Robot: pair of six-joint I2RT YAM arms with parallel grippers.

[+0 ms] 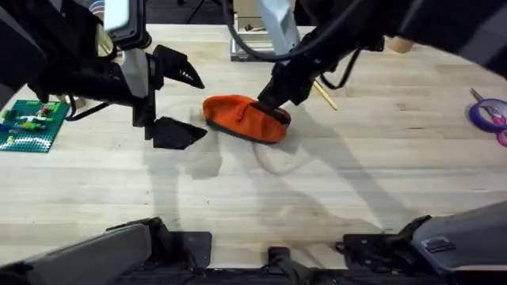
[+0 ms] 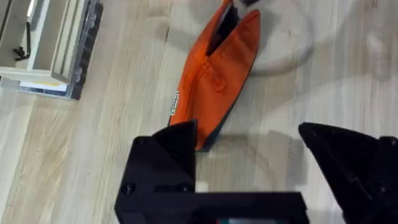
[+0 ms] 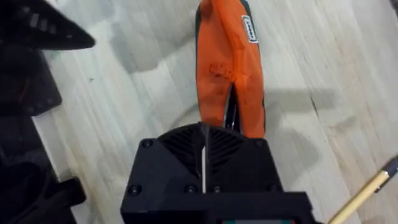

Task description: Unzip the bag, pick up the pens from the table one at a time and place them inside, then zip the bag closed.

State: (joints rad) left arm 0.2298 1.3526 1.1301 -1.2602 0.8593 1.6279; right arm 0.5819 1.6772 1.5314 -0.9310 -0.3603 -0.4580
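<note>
The orange bag (image 1: 244,117) lies on the table (image 1: 333,182) near the middle, with a dark slit open along its zipper at the right end. My right gripper (image 1: 269,99) is shut above that end of the bag (image 3: 227,62); the closed fingers (image 3: 204,134) hide anything they may pinch. My left gripper (image 1: 194,103) hovers open just left of the bag (image 2: 217,81), its fingers (image 2: 171,149) spread wide and holding nothing. A yellow pen (image 1: 325,96) lies right of the bag, partly under the right arm, and shows again as the pen (image 3: 367,194) beside my right wrist.
A green brick plate (image 1: 32,125) sits at the left edge. A purple tape roll (image 1: 487,113) with scissors lies at the far right. A tray-like box (image 1: 249,43) stands at the back, and the box (image 2: 50,43) appears beyond the bag. Bare wood stretches in front.
</note>
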